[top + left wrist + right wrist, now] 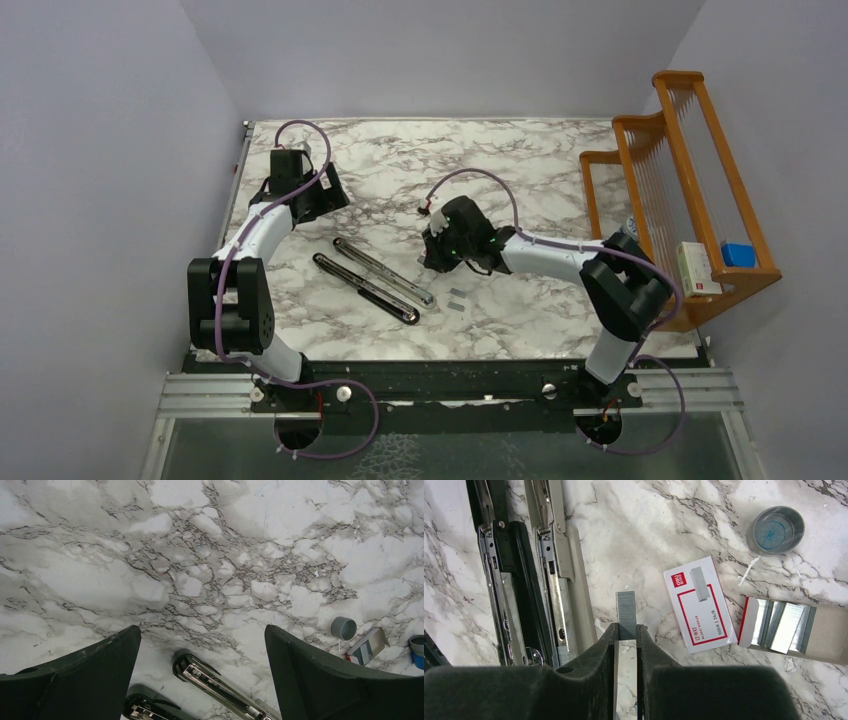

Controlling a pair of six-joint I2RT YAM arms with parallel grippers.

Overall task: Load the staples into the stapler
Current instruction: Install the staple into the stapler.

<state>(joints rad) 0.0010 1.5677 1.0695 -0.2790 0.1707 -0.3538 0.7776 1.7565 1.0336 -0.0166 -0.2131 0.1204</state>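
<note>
Now pinching one strip of staples (626, 611) in the closed right gripper (626, 632) — pointing it lengthwise, parallel to the opened stapler (555, 580) just beside it, presumably for sliding it in; holding the left gripper (202, 632) wide open and empty above the stapler's end, likely for steadying.

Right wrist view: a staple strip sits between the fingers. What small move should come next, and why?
Probably lift a little and carry it left. The right gripper is shut on the staple strip, which juts out ahead of it, and the stapler lies open just left of it, its metal channel exposed.
</note>
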